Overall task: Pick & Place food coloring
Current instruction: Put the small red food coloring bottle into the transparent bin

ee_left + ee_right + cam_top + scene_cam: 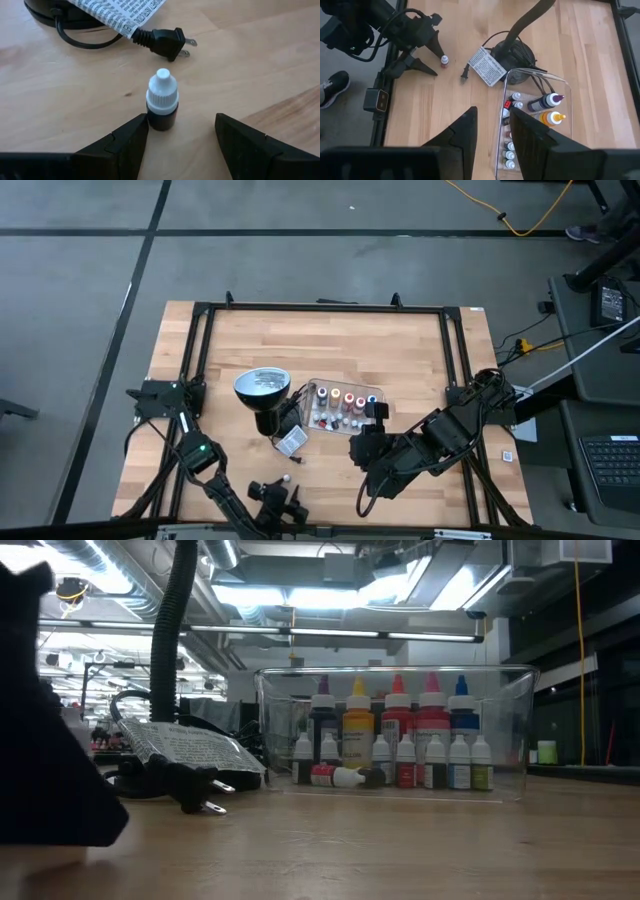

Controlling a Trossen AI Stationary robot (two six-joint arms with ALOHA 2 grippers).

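Matt wood table (60, 100); clear glossy plastic tray (510, 730); silvery lamp head (262, 384).

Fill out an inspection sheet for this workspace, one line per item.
Surface: wooden table inside a black frame.
Job's things: one small dark bottle with a white cap stands upright on the wood, away from the tray; the other food coloring bottles are in the clear tray, most upright, at least one lying down.
Clutter: black lamp with a silvery head, beside the tray; a printed tag on its cord.
Hands: left hand open, fingers on either side of the lone bottle, no contact visible; right hand empty, above the tray's edge.
Cables: lamp cord and unplugged plug on the table.
Surroundings: yellow cable on the floor; a keyboard beside the table.
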